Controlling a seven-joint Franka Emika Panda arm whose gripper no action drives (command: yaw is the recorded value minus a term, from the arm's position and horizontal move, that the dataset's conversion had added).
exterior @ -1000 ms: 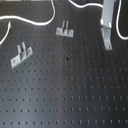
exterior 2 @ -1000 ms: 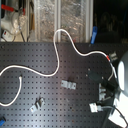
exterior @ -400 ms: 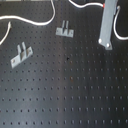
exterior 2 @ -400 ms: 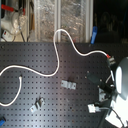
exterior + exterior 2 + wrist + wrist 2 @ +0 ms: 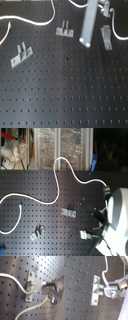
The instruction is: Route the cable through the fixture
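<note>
Two wider brackets (image 5: 63, 31) (image 5: 20, 54) (unobstructed) sit to one side of the fixture (image 5: 106, 36)

Cable (image 5: 75, 174) looping over the worktop (image 5: 65, 95) from its far edge in the second exterior view, fixture (image 5: 30, 286) on the worktop with cable lying across it in the first wrist view, tool (image 5: 51, 289) just beside the fixture

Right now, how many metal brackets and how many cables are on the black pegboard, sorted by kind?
Narrow fixture: 1
Wide two-prong brackets: 2
White cable: 1
Total: 4
</note>
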